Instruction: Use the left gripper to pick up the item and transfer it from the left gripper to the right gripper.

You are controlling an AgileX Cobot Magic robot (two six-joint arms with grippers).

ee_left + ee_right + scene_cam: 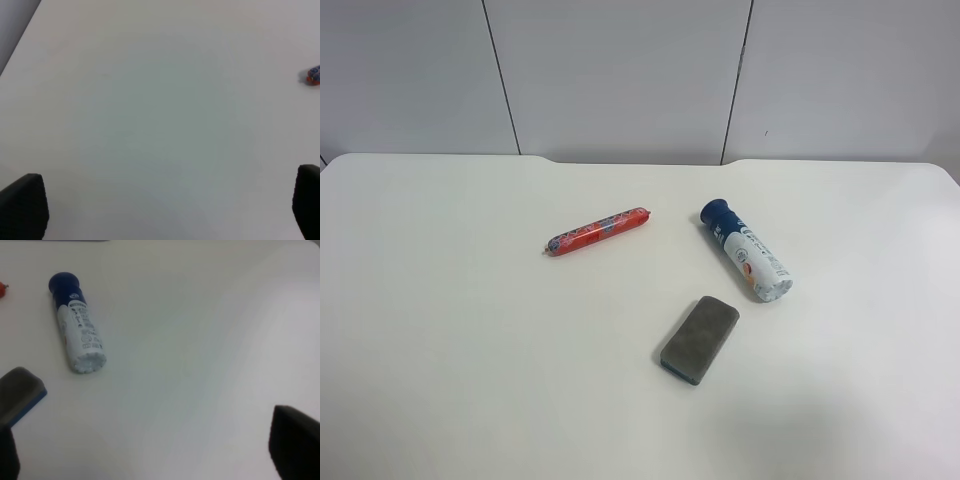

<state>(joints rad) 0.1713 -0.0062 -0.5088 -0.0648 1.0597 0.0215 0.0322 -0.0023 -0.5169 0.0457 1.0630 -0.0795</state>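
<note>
Both your hands gape apart, empty. The bottle (746, 250) lies on its side, so the left hand (165, 205) may roll it toward the eraser (699, 339).

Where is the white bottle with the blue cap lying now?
In the exterior high view the bottle lies on its side right of centre on the table, to the right of the red sausage stick and beyond the grey eraser.

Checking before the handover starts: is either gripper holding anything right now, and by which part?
Nothing is held. Both grippers are open and empty over the table. The bottle lies on its side, untouched, as do the sausage stick and the eraser.
</note>
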